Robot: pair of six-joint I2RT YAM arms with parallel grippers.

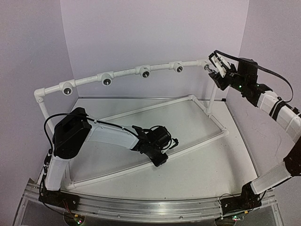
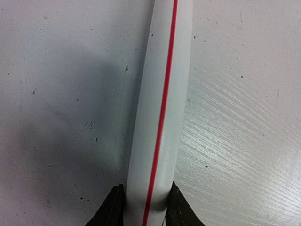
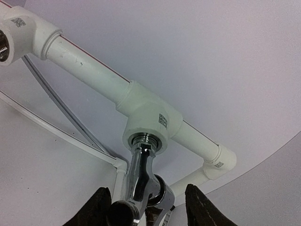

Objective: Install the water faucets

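We're over a white desk (image 1: 202, 160), boxed in on 3 sides by pale lilac walls (image 1: 155, 33). In the left wrist view the surface shows painted wood grain, flecked with dark specks, and a soft grey shadow falls on one side. A white frame (image 1: 40, 95) lies across the desk. Its arched rail (image 1: 127, 71) stands along the back wall and carries 4 dark-holed sockets (image 1: 107, 80).

Over at the rail's right end, there's the faucet (image 3: 141, 174): shiny chrome, its threaded end seated in the mouth of a white tee (image 3: 148, 117), right up by the corner where 2 walls meet. The right pincer (image 3: 146, 189) is open around it. Its black fingers (image 3: 101, 209) stand on either side of the chrome body, and the far one is clearly off the metal.

Down low, the left pincer (image 2: 146, 186) is clamped on a white pipe (image 2: 160, 117) with 1 red stripe, a dark finger pressed to each flank. The pipe lies flat on the desk, running slantwise across the near half.
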